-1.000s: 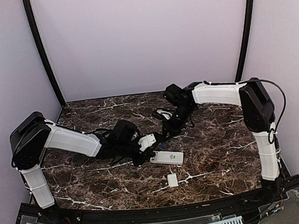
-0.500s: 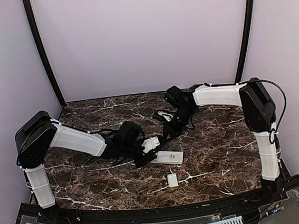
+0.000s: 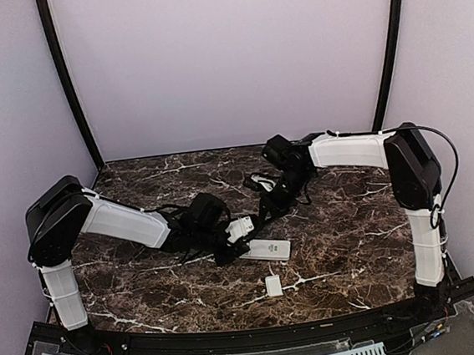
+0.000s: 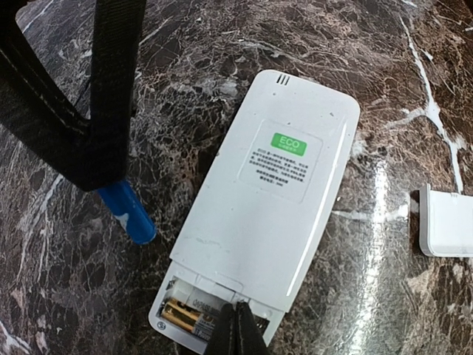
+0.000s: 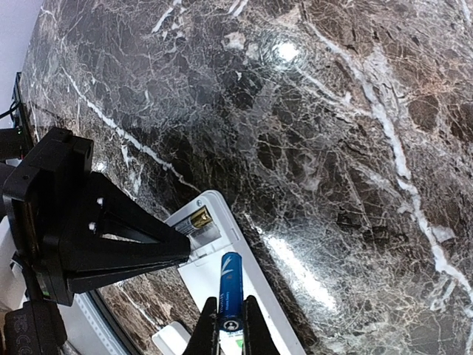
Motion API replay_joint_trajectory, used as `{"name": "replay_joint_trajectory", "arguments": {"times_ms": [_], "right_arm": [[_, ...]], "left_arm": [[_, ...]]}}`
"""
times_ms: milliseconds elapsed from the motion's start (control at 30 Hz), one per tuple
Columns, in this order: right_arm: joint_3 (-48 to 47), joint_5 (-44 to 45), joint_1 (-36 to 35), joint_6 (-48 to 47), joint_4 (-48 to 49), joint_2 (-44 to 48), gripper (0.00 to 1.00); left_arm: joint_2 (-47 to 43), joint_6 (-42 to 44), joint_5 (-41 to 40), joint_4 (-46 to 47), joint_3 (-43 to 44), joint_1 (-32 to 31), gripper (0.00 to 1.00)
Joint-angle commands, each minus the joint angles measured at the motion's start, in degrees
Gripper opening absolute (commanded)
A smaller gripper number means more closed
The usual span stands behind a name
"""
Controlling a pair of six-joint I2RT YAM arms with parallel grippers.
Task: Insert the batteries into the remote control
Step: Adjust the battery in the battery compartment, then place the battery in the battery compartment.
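Angle the slim bluish battery (image 5: 230,285), pinched in your right gripper (image 5: 230,327), into the white plastic remote control's (image 4: 273,185) open bay (image 4: 203,297); left gripper's (image 4: 236,331) closed.

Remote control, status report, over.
Left gripper: jaws shut, tips at remote control's open bay; gold battery seated. Right gripper: jaws shut on blue battery beside it. Left tips may crowd empty slot.

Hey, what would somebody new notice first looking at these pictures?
A white remote lies back up on the marble table, its battery bay open with one gold battery inside. The right tool grips a blue battery close by, and the left tool points into the bay.
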State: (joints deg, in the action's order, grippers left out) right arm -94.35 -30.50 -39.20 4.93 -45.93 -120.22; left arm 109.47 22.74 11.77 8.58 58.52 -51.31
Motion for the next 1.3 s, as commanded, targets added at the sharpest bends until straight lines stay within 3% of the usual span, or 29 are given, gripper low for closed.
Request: {"name": "replay_joint_trajectory", "arguments": {"times_ms": [0, 100, 233, 467, 567, 733, 833, 1033, 1267], "right_arm": [[-1.42, -1.54, 0.43, -0.94, 0.19, 1.63, 0.00], [-2.80, -1.79, 0.20, -1.43, -0.64, 1.15, 0.00], [-4.07, -2.43, -0.59, -2.38, -2.01, -0.08, 0.00], [-8.50, -4.42, -2.55, -4.53, -6.56, -4.41, 0.00], [-11.91, -4.40, -3.25, -5.24, -9.95, -7.59, 0.00], [-15.26, -4.42, -3.91, -6.75, -13.74, -10.27, 0.00], [-16.67, -5.19, -4.23, -7.16, -15.11, -11.59, 0.00], [-18.31, -2.97, -4.90, -7.94, -17.37, -13.17, 0.00], [-19.77, 0.04, -4.98, -9.23, -19.75, -13.90, 0.00]], "left_arm": [[-1.05, -2.94, 0.61, -5.90, 0.69, 0.36, 0.00], [-5.13, -4.05, 0.58, -3.87, 2.42, 0.62, 0.01], [-11.43, -6.01, 2.35, 0.44, 1.46, 1.55, 0.10], [-18.23, -9.05, 3.15, 4.05, -8.12, 3.08, 0.18], [-18.76, -5.57, 3.24, 0.68, -11.14, 2.85, 0.39], [-20.24, 2.68, -1.08, 2.60, -15.74, 1.88, 0.56], [-19.15, 7.04, -0.36, 5.40, -16.93, 1.84, 0.58], [-11.31, 7.62, -3.08, 3.00, -12.05, 1.64, 0.58], [-10.58, 8.01, -2.44, 3.73, -12.78, 1.15, 0.58]]}}
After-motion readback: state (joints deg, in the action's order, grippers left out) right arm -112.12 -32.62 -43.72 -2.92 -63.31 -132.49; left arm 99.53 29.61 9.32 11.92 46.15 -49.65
